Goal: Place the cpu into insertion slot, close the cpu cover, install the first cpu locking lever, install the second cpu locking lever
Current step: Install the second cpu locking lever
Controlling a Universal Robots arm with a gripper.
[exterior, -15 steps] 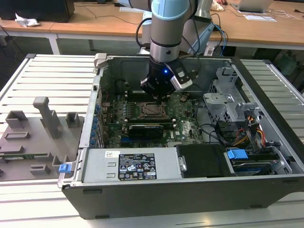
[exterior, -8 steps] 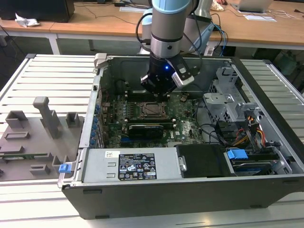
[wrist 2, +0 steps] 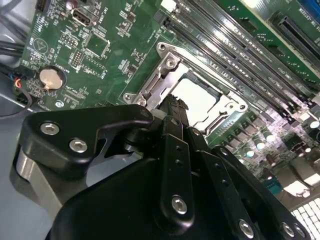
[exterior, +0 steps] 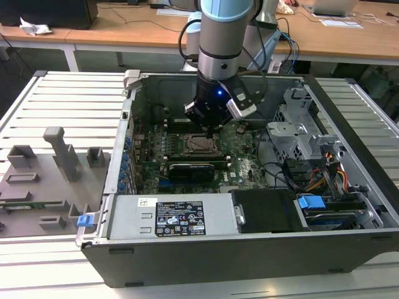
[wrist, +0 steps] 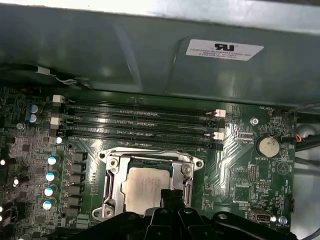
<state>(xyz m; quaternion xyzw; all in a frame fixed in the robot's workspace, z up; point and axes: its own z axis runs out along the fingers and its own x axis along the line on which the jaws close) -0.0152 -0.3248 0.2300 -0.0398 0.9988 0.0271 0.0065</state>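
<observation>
The cpu point(wrist: 145, 187) lies flat, silver top up, squared inside the insertion slot point(wrist: 112, 186) with the cpu cover point(wrist: 186, 170) down around it. The gripper point(wrist: 172, 197), fingers pressed together, hangs directly above the chip's edge; the arm points straight down into the open computer case point(exterior: 349, 162).

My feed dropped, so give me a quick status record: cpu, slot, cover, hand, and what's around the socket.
cpu: silver top, lying flat in the insertion slot
cpu cover: metal frame lies down around the chip
hand: low over the socket's edge, fingertips at the chip's rim
hand state: closed, empty
nearby: memory slots beside the socket, coin battery further off
enclosure: open computer case
</observation>
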